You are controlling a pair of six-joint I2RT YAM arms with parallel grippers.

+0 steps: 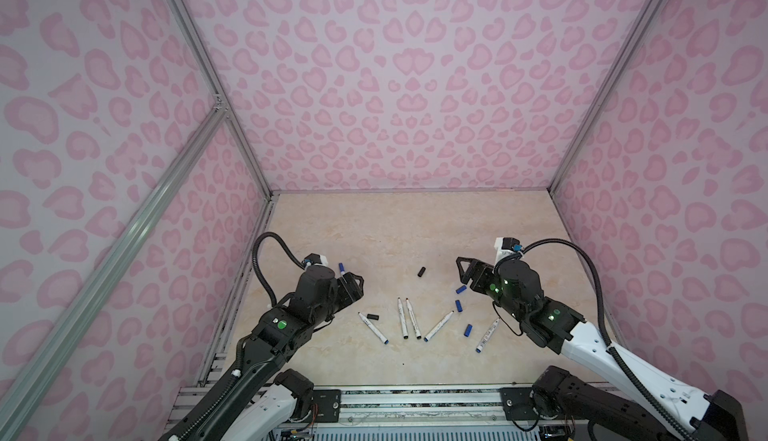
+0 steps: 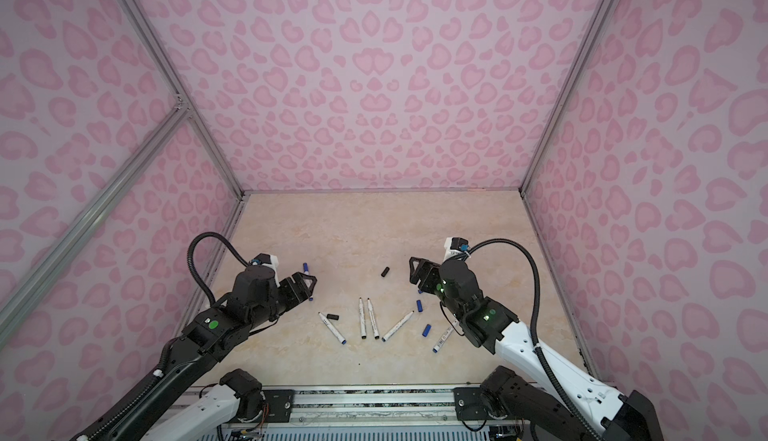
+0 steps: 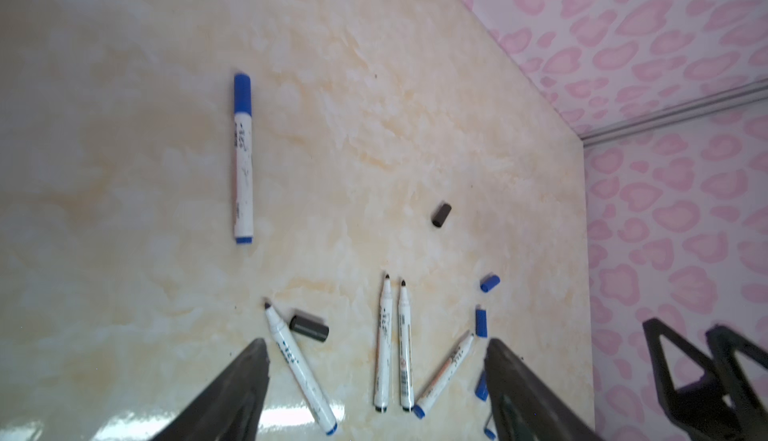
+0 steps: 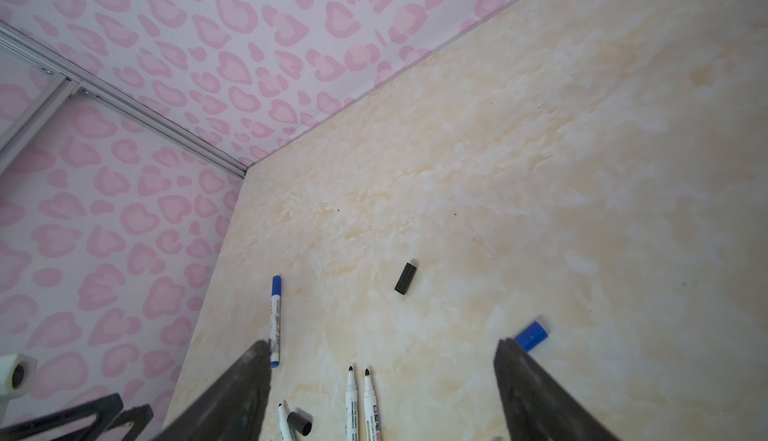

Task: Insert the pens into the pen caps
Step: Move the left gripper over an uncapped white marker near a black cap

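Observation:
Several uncapped white pens lie fanned near the table's front, among them one at the left [image 1: 372,328], a parallel pair [image 1: 401,317] [image 1: 413,318] and one at the right [image 1: 487,335]. A pen wearing a blue cap [image 3: 243,158] lies beyond my left gripper. Two black caps [image 1: 372,317] [image 1: 422,271] and three blue caps [image 1: 460,289] [image 1: 459,305] [image 1: 468,330] lie loose. My left gripper [image 1: 357,283] hovers open and empty left of the fan. My right gripper [image 1: 461,266] hovers open and empty by the farthest blue cap [image 4: 530,336].
Pink patterned walls with aluminium posts [image 1: 266,185] close in the beige marble table [image 1: 395,227] on three sides. A metal rail [image 1: 415,397] with both arm bases runs along the front edge.

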